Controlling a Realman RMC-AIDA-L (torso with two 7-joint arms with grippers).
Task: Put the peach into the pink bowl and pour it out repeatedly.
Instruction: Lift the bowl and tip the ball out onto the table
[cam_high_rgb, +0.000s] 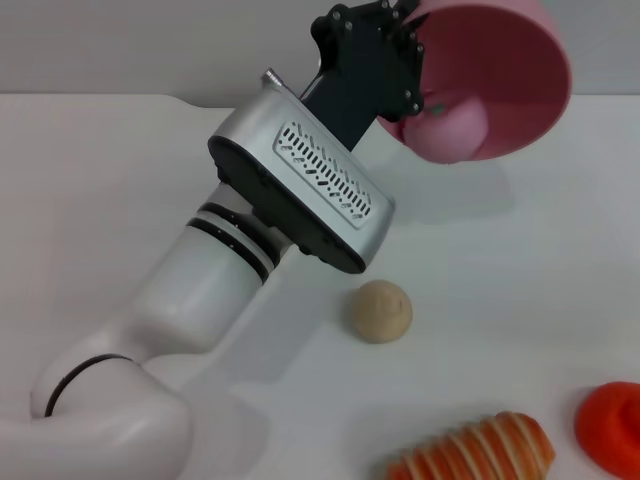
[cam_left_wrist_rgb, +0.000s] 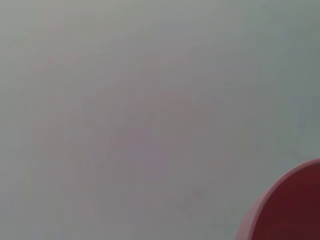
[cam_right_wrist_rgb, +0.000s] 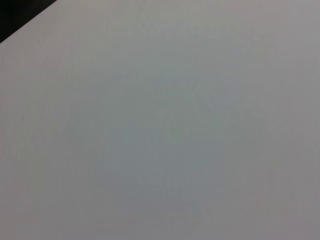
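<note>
In the head view the bowl (cam_high_rgb: 520, 70) is held off the counter (cam_high_rgb: 520, 260) at about one o'clock, gripped at its rim by the left tool (cam_high_rgb: 405, 55), whose black fingers are closed over the rim edge at the bowl's ten o'clock side. The bowl is tipped steeply, its mouth turned down and toward the robot, and the peach (cam_high_rgb: 450, 130) is seen resting against the lowest part of the inner wall, just at the lip. The loading step is therefore judged to be done for this cycle, and the pour is judged to be under way but not finished, since the peach is not yet out. What is left appears to be a little more tilt so that the peach rolls over the lip, then righting the bowl and refilling it for the next round. In the left wrist view only a curved piece of the bowl (cam_left_wrist_rgb: 290, 205) is shown against a plain wall. The right tool is not seen in any view; its wrist view shows a bare wall and a dark corner only. A tan ball (cam_high_rgb: 380, 310) lies near the middle of the counter, a striped bread (cam_high_rgb: 475, 450) at six o'clock and an orange-red item (cam_high_rgb: 612, 425) at five o'clock, all well apart from the bowl.
</note>
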